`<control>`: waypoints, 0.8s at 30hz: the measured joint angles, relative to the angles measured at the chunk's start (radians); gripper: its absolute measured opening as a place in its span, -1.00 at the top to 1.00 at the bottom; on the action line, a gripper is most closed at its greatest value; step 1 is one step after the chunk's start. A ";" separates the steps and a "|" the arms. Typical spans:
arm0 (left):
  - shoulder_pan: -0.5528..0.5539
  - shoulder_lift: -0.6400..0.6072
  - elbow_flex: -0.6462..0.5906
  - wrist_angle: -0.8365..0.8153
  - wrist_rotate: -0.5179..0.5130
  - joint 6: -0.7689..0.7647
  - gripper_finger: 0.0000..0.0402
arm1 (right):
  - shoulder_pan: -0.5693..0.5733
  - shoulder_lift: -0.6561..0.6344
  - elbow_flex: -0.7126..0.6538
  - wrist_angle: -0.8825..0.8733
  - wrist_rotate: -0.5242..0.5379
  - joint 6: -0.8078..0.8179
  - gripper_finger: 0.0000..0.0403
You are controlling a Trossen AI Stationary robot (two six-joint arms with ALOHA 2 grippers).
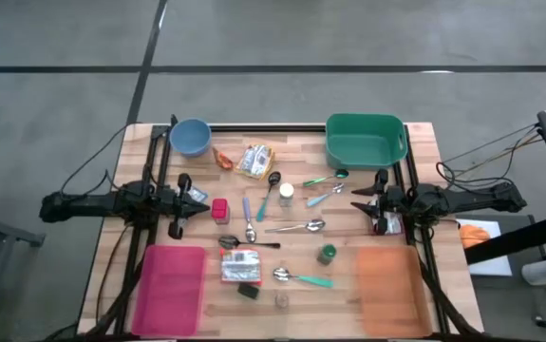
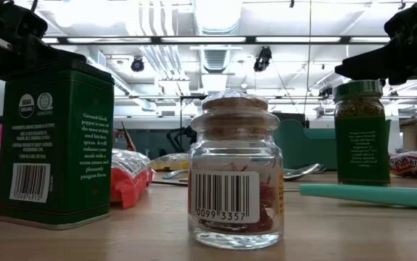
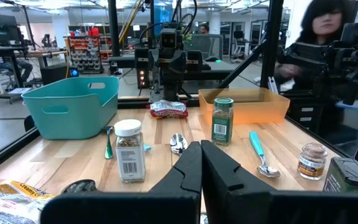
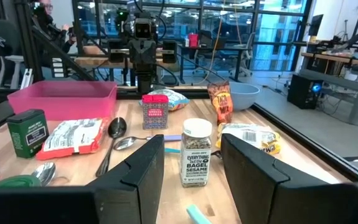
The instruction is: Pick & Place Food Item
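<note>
Nothing held yet. Right end effector [image 1: 362, 206] hovers jaws apart, empty, just beside the green plastic bin [image 1: 365, 139]; left end effector [image 1: 199, 199] is closed, empty, well away across the wooden desk [image 1: 291, 285]. Likely target, the white-capped sesame jar [image 4: 197, 152], stands near the bin amid teal-handled spoons [image 1: 322, 197]. Risk: tall jar tips on approach, or fingers snag a spoon.

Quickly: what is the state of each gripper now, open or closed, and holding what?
Left gripper: closed, holding nothing.
Right gripper: open, holding nothing.
</note>
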 joint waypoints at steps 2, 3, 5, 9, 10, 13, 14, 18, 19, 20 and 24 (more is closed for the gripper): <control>0.000 0.000 0.000 0.000 0.000 0.000 1.00 | 0.000 0.000 0.000 0.000 0.000 -0.001 0.22; 0.000 0.000 0.000 0.000 0.000 0.000 1.00 | 0.000 0.000 0.000 0.000 0.000 0.000 0.22; 0.000 0.000 0.000 0.000 0.000 0.000 1.00 | 0.000 0.000 0.000 0.000 0.000 0.008 0.22; 0.000 0.000 0.000 0.000 0.000 0.000 1.00 | 0.000 0.000 0.000 0.000 0.000 -0.002 0.22; 0.000 0.000 0.000 0.000 0.000 0.000 1.00 | 0.000 0.000 0.000 0.000 0.000 -0.001 0.22; 0.000 0.000 0.000 0.000 0.000 0.000 1.00 | 0.000 0.000 0.000 0.000 0.000 0.008 0.22; 0.000 0.000 0.000 0.000 0.000 0.000 1.00 | 0.000 0.000 0.000 0.000 0.000 0.006 0.22; 0.000 0.000 0.000 0.000 0.000 0.000 1.00 | 0.000 0.000 0.000 0.000 0.000 0.000 0.22; 0.000 0.000 0.000 0.000 0.000 0.000 1.00 | 0.000 0.000 0.000 0.000 0.000 0.004 0.22; 0.000 0.000 0.000 0.000 0.000 0.000 1.00 | 0.000 0.000 0.000 0.000 0.000 0.008 0.22; 0.000 0.000 0.000 0.000 0.000 0.000 1.00 | 0.000 0.000 0.000 0.000 0.000 0.003 0.22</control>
